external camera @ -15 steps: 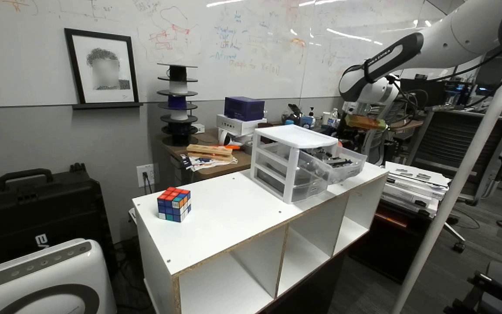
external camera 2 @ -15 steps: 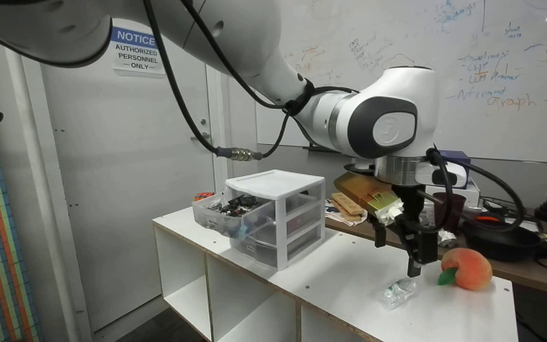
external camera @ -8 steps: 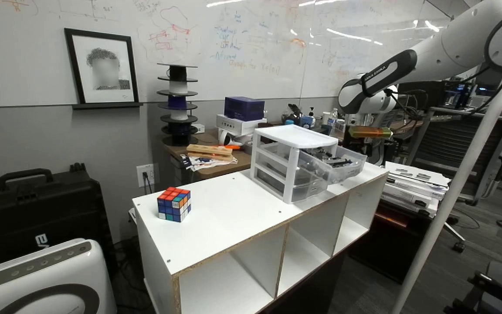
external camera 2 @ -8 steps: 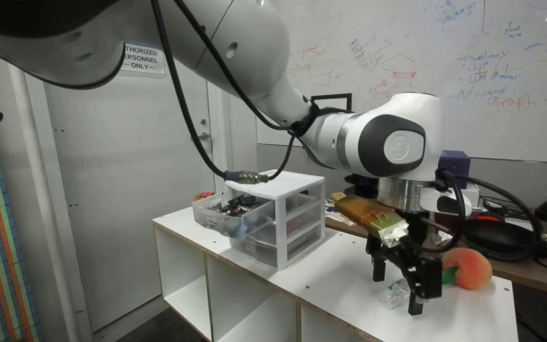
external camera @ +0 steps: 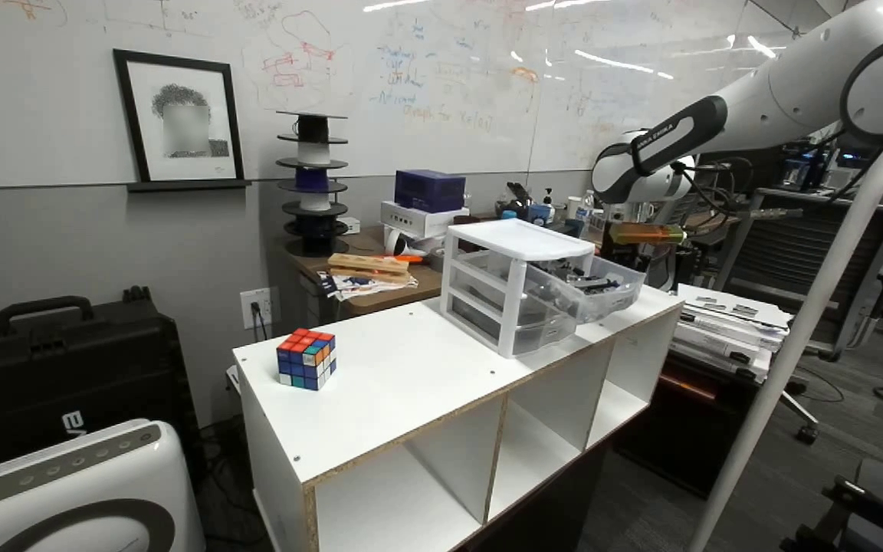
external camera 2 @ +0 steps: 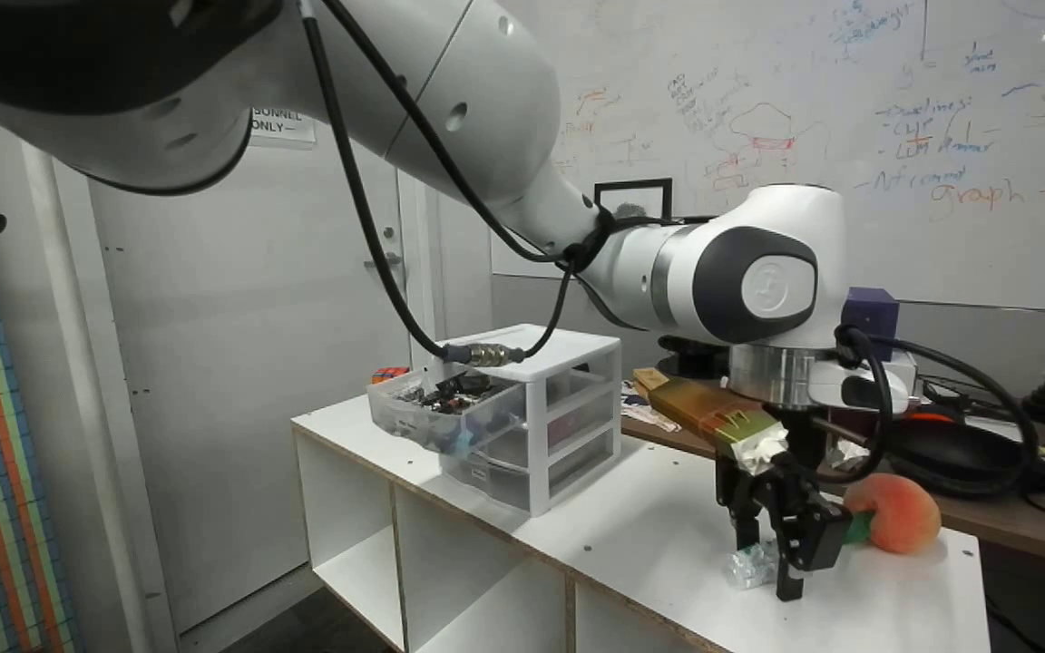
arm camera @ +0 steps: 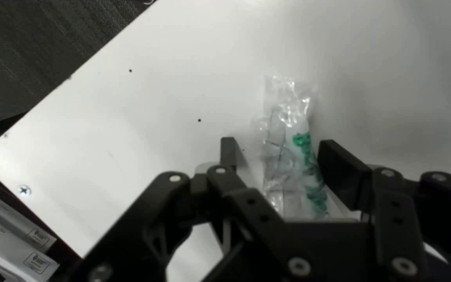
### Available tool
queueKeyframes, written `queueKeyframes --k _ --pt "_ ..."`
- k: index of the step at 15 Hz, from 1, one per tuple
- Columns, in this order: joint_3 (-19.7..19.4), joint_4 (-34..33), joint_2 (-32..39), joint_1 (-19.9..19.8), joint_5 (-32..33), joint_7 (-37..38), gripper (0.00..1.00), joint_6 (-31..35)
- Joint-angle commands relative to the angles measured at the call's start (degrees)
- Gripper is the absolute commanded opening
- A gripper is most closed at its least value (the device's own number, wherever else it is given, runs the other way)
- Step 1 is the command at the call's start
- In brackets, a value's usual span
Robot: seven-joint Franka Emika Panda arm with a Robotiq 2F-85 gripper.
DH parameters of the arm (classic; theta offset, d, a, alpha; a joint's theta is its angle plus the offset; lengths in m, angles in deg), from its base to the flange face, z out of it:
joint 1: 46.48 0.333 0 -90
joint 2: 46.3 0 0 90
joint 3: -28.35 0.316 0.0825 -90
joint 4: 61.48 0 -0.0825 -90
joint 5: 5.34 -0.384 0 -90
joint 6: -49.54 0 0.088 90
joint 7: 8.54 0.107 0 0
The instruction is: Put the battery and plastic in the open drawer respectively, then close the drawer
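Note:
A clear crumpled plastic wrapper with green print lies on the white shelf top; it also shows in an exterior view. My gripper points down around it, one finger on each side. The jaws are partly open, with a gap on the left side and the wrapper close to the right finger. In an exterior view the gripper is low at the shelf top. The frosted drawer is pulled out and holds many small dark items; it also shows in an exterior view. I cannot pick out a battery.
The three-tier drawer unit stands on the white cubby shelf. A peach with a green leaf sits just beside the gripper. A Rubik's cube is at the far end. A desk with a black pan adjoins behind.
My arm has come down, bringing the gripper to the shelf top around the plastic wrapper. The fingers have moved somewhat closer together. The drawer and peach have not moved.

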Motion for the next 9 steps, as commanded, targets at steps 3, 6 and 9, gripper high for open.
queueKeyframes --k 3,6,9 --pt "0.9 -0.7 -0.1 -0.2 -0.9 0.0 0.16 -0.2" --pt "1.4 2.3 -2.2 0.2 -1.4 -0.3 0.1 1.2" --pt "2.2 8.7 -7.2 1.0 -1.5 -1.3 0.14 4.0"
